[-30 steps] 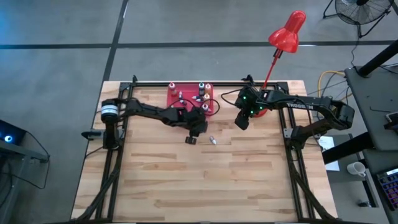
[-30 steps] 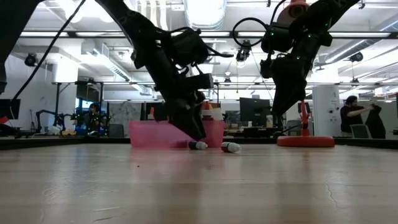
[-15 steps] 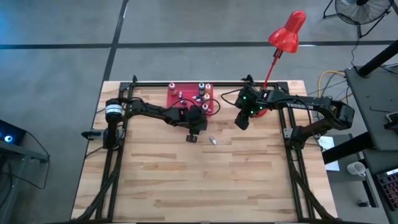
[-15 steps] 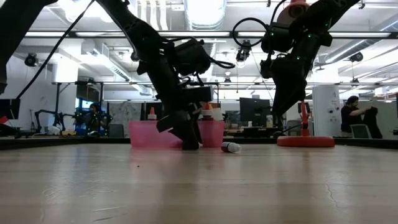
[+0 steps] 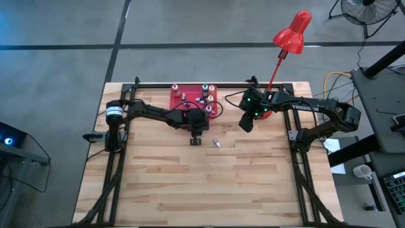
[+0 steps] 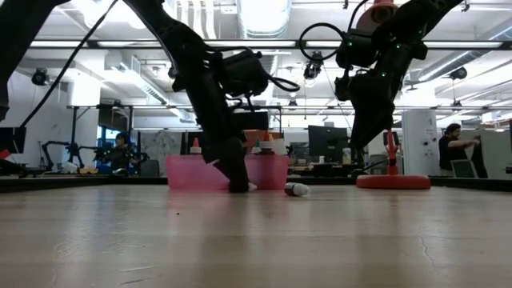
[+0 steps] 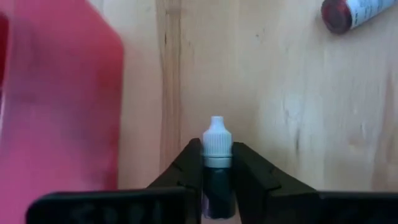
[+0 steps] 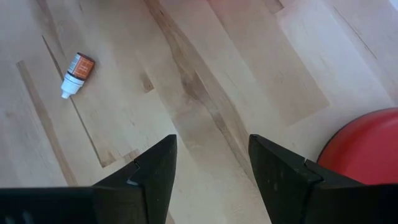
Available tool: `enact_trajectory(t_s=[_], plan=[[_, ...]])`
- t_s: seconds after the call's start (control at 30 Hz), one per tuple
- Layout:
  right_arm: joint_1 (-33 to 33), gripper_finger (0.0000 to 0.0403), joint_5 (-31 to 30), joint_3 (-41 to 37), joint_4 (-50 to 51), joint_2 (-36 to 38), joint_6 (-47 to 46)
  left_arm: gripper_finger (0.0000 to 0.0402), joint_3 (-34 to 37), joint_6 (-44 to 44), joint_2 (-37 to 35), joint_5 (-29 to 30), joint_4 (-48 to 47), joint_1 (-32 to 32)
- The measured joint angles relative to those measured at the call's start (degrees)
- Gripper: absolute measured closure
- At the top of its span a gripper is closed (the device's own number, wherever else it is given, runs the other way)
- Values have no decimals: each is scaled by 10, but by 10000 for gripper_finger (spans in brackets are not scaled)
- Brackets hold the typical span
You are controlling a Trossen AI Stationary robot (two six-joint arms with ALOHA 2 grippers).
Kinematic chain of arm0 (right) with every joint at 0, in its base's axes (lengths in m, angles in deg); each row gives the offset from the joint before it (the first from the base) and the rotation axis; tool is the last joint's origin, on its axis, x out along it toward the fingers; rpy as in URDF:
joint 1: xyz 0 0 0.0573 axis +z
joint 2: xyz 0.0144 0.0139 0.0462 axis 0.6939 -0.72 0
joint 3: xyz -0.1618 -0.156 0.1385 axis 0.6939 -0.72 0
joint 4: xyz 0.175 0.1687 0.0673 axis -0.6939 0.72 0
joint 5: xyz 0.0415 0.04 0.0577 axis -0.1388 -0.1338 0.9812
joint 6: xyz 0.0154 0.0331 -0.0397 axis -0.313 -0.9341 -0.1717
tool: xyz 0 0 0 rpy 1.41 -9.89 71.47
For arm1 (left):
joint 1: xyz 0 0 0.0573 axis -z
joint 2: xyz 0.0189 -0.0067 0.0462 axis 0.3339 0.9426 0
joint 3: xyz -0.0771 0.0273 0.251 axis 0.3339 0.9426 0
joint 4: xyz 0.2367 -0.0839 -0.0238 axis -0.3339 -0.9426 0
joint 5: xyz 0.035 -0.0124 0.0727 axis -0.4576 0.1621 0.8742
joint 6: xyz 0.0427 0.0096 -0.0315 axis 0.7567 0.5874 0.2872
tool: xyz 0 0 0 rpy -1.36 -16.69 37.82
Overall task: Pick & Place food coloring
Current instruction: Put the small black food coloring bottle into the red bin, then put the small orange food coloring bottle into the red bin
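The left tool [image 7: 217,171] is clenched on a dark food coloring bottle [image 7: 217,163] lying on the bench [image 7: 280,124], the pink tray [image 7: 59,106] just beside. A straight lift is advised. The right tool [image 8: 211,162] hangs released nearby.

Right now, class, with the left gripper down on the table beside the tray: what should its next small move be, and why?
Probably a short straight lift. In the left wrist view the left gripper has its fingers against both sides of a dark dropper bottle with a pale cap, beside the pink-red tray. Raising it should clear the tray's wall. The right gripper hangs open, empty.
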Motion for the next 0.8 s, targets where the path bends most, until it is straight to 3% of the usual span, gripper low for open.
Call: enact_trajectory(t_s=[0.17,0.43,0.63,0.8], plan=[[0,209,0,0,0,0,4,368,0,-26,-28,42,-14,6],[0,209,-1,-1,-2,0,5,355,-23,-96,-138,324,-13,6],[0,209,-30,-1,-12,0,17,323,9,-158,-156,320,-11,-66],[0,209,-31,-1,-17,0,17,270,4,-155,-159,332,-20,-66]])
